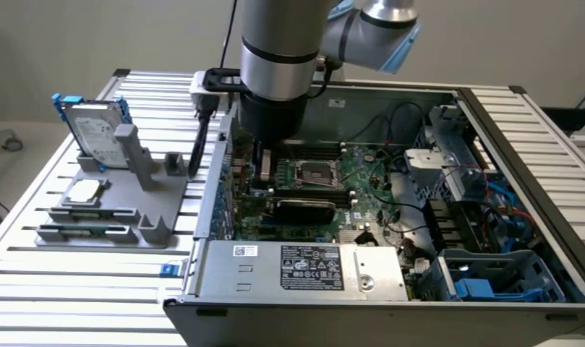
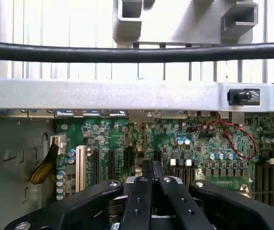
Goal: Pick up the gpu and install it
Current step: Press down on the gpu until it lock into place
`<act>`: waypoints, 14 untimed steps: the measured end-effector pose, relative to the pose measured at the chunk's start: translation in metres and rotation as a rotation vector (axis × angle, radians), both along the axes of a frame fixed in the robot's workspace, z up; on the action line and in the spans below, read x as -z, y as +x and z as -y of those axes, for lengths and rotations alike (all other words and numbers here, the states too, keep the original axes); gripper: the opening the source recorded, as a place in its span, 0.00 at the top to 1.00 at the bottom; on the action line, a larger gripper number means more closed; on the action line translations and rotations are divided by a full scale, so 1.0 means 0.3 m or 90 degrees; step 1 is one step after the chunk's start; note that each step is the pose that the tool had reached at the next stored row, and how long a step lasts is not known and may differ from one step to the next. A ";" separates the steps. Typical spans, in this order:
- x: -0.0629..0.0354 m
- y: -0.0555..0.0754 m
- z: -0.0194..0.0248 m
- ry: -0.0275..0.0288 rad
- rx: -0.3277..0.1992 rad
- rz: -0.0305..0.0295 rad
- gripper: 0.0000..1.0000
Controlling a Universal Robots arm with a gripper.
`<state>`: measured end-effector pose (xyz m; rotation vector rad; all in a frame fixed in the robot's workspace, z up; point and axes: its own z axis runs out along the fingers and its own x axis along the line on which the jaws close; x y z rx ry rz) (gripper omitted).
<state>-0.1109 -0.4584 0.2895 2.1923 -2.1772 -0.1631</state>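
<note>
My gripper (image 1: 262,148) reaches down inside the open computer case (image 1: 523,137), at the side of the motherboard (image 1: 364,184) on the exterior view's left. A thin card, the gpu (image 1: 265,168), hangs on edge below it with a pale metal strip showing. In the wrist view the black fingers (image 2: 142,191) are pressed together around a thin edge, with the gripper (image 2: 152,167) hovering just above the row of expansion slots (image 2: 110,163) on the green board (image 2: 199,139).
On the exterior view's left, a grey fixture (image 1: 157,184) holds a silver hard drive in a blue frame (image 1: 92,130), a square chip (image 1: 84,190) and a memory stick (image 1: 84,231). The power supply (image 1: 302,267), drive cages (image 1: 485,282) and cables (image 1: 494,188) crowd the case. The case's back wall (image 2: 127,93) and a black cable (image 2: 127,52) cross in front of the wrist.
</note>
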 end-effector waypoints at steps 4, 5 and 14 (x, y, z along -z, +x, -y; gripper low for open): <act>-0.006 -0.023 0.003 -0.0038 0.000 0.0001 0.89; -0.007 -0.029 0.004 -0.0054 0.000 0.0001 0.89; -0.039 -0.047 0.006 -0.0137 0.000 -0.0004 0.89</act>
